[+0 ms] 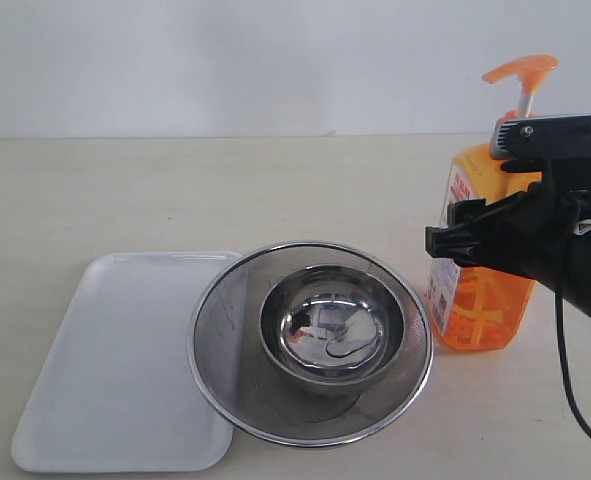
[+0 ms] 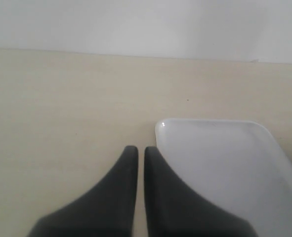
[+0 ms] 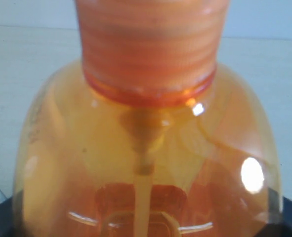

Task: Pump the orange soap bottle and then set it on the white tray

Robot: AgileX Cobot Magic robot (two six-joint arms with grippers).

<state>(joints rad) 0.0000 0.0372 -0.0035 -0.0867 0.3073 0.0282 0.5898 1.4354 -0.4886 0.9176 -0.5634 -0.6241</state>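
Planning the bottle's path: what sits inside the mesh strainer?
A shiny steel bowl sits in the strainer, showing only reflections inside. The mesh beneath the bowl is hidden.

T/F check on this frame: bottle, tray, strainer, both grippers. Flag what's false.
1. The orange soap bottle stands on the white tray. False: it stands on the table, right of the strainer; the white tray lies to the strainer's left.
2. A steel bowl sits inside the strainer. True.
3. The left gripper is wide open. False: its fingers almost touch, holding nothing.
4. The right gripper is at the bottle's body, below the pump. True.
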